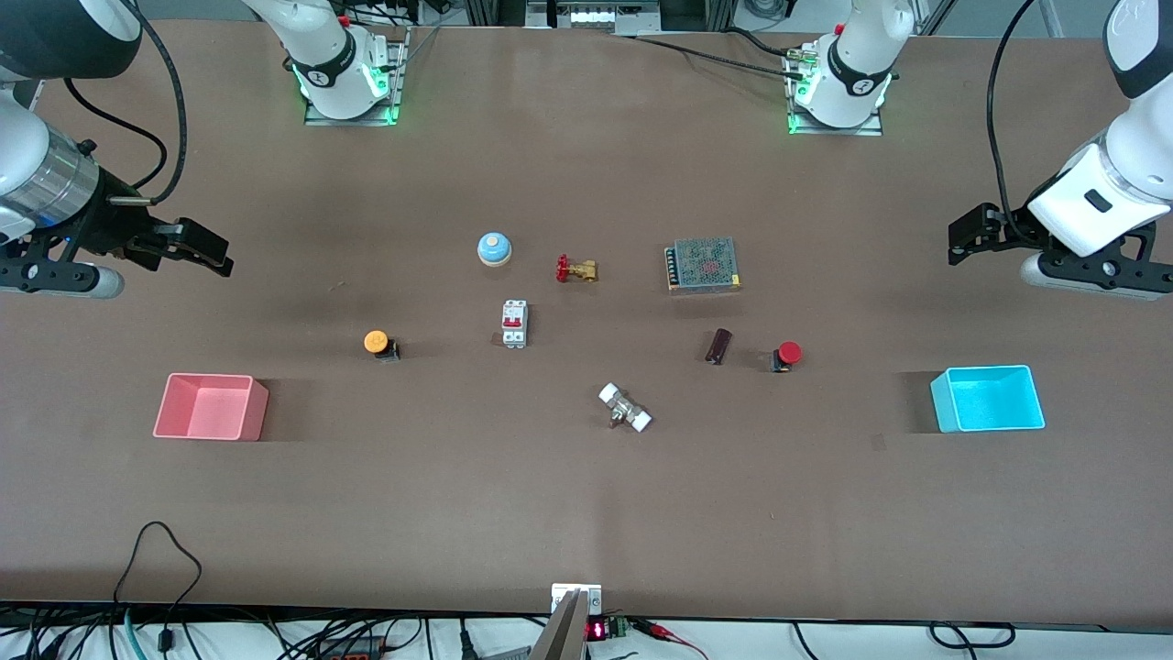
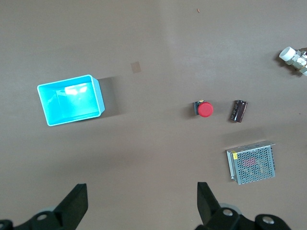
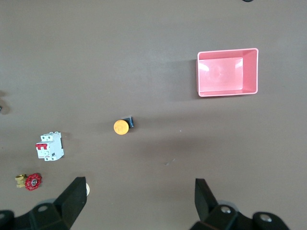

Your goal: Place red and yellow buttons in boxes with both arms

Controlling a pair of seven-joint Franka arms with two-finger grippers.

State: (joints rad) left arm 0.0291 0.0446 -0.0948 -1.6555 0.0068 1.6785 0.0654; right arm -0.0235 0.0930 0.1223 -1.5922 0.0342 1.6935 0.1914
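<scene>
The yellow button (image 1: 378, 344) lies on the table beside the pink box (image 1: 210, 407), a little farther from the front camera; both show in the right wrist view, the button (image 3: 122, 126) and the box (image 3: 227, 72). The red button (image 1: 787, 355) lies between a dark cylinder and the cyan box (image 1: 988, 399); the left wrist view shows the button (image 2: 205, 109) and the box (image 2: 71, 99). My right gripper (image 1: 213, 254) is open and empty, up over the right arm's end of the table. My left gripper (image 1: 962, 240) is open and empty over the left arm's end.
In the middle lie a blue bell (image 1: 494, 248), a white breaker with red switches (image 1: 514, 324), a brass valve with a red wheel (image 1: 575, 269), a metal mesh power supply (image 1: 703, 265), a dark cylinder (image 1: 718, 346) and a white-ended fitting (image 1: 625, 408).
</scene>
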